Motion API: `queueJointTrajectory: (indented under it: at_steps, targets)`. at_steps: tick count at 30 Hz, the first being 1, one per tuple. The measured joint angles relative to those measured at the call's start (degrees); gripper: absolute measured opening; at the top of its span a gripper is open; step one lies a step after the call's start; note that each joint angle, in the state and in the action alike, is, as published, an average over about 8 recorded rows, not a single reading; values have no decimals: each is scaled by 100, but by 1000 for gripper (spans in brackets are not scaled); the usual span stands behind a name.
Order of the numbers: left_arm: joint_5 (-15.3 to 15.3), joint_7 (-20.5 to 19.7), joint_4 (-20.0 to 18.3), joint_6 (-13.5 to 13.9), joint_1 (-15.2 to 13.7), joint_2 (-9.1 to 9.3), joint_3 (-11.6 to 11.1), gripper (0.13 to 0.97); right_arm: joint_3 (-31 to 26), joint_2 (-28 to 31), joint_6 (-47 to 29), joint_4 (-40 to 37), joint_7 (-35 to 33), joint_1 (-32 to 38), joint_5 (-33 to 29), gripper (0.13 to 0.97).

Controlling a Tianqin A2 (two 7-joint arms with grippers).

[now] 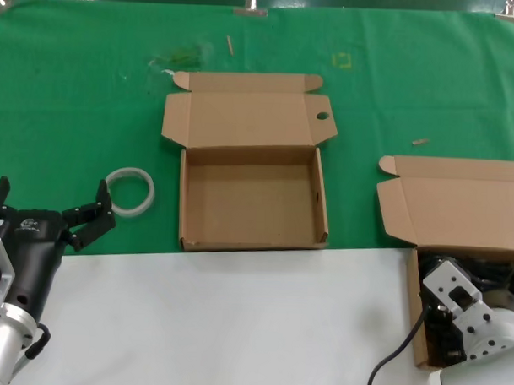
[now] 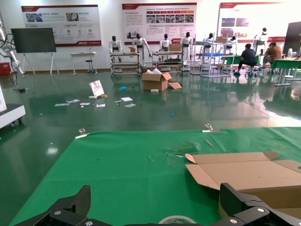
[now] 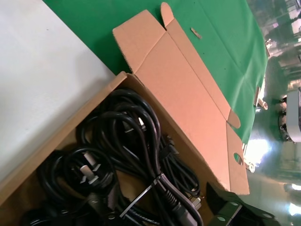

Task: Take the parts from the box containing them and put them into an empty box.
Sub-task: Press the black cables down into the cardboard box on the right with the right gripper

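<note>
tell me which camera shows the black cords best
The right wrist view: the black cords fill it, coiled in their box, plugs visible. The head view shows only a dark patch behind the right arm. The left wrist view shows none.

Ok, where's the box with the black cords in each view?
Head view: the cord box sits lower right, lid open, with the right gripper down in it.
Left wrist view: not in it; the left gripper faces out over the green cloth.
Right wrist view: fills the picture, black cords inside.
Shared landmark: green cloth.
</note>
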Motion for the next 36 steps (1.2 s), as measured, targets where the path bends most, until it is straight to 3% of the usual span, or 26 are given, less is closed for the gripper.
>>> queueJointTrajectory:
  at_steps: [7, 16, 32, 36]
  targets:
    - [0, 0, 0, 0, 0, 0, 0, 966, 46, 15, -95, -151, -76, 135, 20, 699]
    - [0, 0, 0, 0, 0, 0, 0, 966, 168, 17, -171, -213, -128, 186, 90, 854]
    - [0, 0, 0, 0, 0, 0, 0, 966, 396, 16, -384, -451, -374, 313, 154, 854]
    - [0, 0, 0, 0, 0, 0, 0, 966, 455, 16, -440, -506, -457, 344, 175, 790]
